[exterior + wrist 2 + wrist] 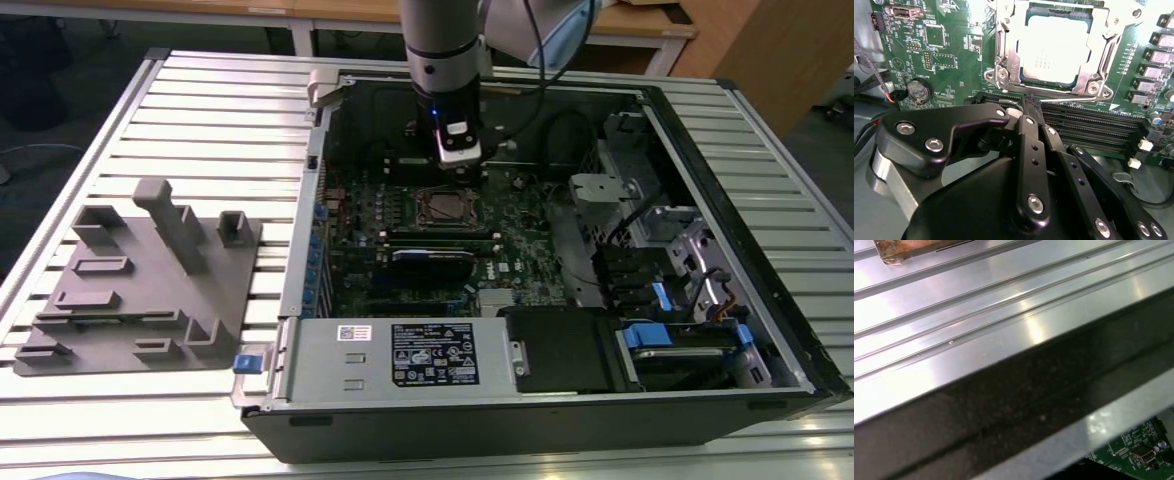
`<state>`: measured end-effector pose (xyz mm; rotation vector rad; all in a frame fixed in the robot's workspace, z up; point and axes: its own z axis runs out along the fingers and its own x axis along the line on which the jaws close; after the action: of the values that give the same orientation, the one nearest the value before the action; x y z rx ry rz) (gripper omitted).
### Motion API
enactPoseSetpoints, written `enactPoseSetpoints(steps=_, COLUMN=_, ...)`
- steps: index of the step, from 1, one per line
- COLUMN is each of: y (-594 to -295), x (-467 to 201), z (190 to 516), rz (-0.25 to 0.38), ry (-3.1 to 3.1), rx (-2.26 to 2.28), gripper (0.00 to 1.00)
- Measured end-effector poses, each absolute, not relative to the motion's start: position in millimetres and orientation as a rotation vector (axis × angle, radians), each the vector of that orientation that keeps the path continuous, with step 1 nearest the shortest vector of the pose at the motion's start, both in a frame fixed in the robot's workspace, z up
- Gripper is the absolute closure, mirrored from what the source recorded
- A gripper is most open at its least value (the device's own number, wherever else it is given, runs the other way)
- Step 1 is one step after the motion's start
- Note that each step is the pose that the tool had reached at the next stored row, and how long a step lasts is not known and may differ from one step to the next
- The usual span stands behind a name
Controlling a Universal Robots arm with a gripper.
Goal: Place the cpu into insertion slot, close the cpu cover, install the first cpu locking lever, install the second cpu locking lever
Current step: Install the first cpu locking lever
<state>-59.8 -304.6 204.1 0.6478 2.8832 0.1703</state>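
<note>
Chip (1054,47) sits seated in the socket (424,207), centre of the exterior view, inside the open computer case (534,425). Cover plate (1006,50) looks lowered over it, framing the grey top. Hand (1032,102) narrow, tips pressed together, nothing visible between them, at the socket edge facing the memory slots (1089,122). Judged: closed to make one slim tip for small parts there. Room tight: slots just beside the tips, case walls well apart. Grey holder (134,270) lies on the table (214,110), left of frame.

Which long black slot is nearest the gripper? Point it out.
The slot beside the silver chip socket: the gripper has its tip over it, and the other slots lie farther from the socket.
</note>
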Motion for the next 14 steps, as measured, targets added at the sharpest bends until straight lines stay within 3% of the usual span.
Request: enactPoseSetpoints(steps=14, y=-304.6, x=-59.9, z=206.5, rz=0.169, ry=2.883, rx=0.648, gripper=0.89)
